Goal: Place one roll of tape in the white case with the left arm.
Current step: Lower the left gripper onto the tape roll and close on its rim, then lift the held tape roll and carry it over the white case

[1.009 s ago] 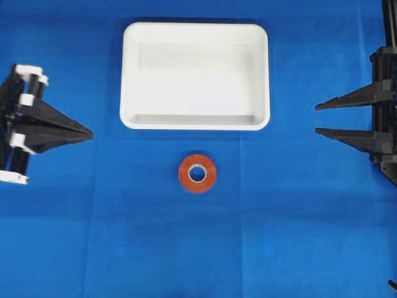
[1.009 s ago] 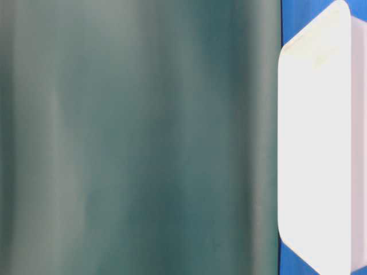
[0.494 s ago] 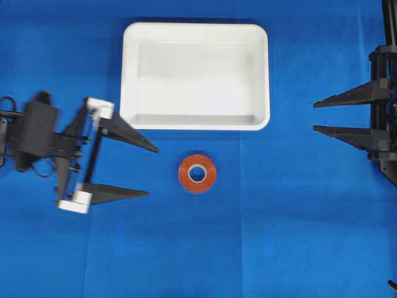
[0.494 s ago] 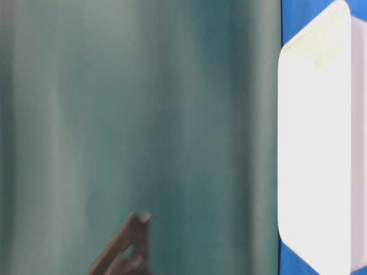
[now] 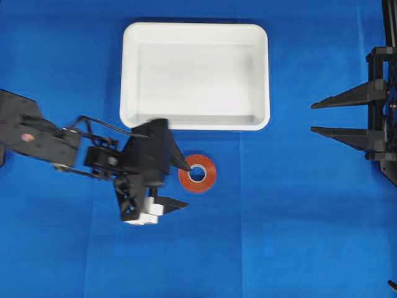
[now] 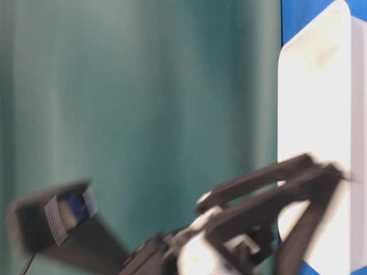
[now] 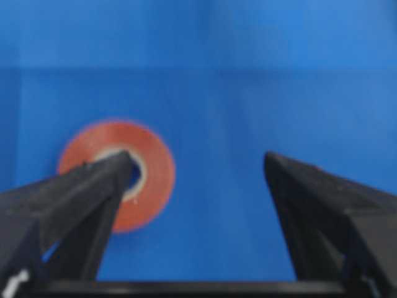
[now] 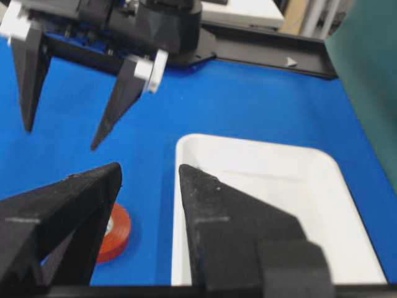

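Here, one roll of tape [image 5: 197,173] on blue worktop [image 5: 298,236], at six o'clock from one white case [image 5: 195,76]. Two tools: left tool [image 5: 183,184] spread wide beside tape, right tool [image 5: 314,118] parted.

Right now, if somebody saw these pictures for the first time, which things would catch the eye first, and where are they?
The white case stands out most, bright against the blue cloth at the top middle of the overhead view. Just below it lies the small red-orange roll of tape. The left gripper reaches in from the left with jaws open, one prong over the roll, while the right gripper waits at the right edge, also open.
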You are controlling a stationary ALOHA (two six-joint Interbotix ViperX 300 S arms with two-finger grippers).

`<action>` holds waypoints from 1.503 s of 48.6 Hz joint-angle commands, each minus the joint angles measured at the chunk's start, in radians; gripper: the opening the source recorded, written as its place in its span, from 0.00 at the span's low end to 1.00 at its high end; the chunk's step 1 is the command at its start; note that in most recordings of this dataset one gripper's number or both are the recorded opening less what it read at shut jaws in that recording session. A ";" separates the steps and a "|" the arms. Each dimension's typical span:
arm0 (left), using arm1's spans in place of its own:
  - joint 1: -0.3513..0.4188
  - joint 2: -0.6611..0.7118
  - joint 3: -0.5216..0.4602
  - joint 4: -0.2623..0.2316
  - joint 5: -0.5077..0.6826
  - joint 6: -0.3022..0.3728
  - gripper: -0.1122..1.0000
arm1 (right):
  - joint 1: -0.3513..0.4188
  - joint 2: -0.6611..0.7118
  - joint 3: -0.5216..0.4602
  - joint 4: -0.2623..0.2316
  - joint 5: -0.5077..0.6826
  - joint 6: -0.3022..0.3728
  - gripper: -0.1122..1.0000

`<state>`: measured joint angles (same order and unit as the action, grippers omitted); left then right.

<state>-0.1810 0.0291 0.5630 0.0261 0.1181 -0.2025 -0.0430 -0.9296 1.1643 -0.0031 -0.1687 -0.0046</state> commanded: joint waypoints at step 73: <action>0.178 0.100 -0.304 0.123 0.508 0.017 0.33 | -0.002 0.018 -0.011 0.002 0.032 0.005 0.00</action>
<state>-0.0583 0.1657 0.2654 0.1411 0.6335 -0.1871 -0.0430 -0.9189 1.1658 -0.0031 -0.1319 -0.0031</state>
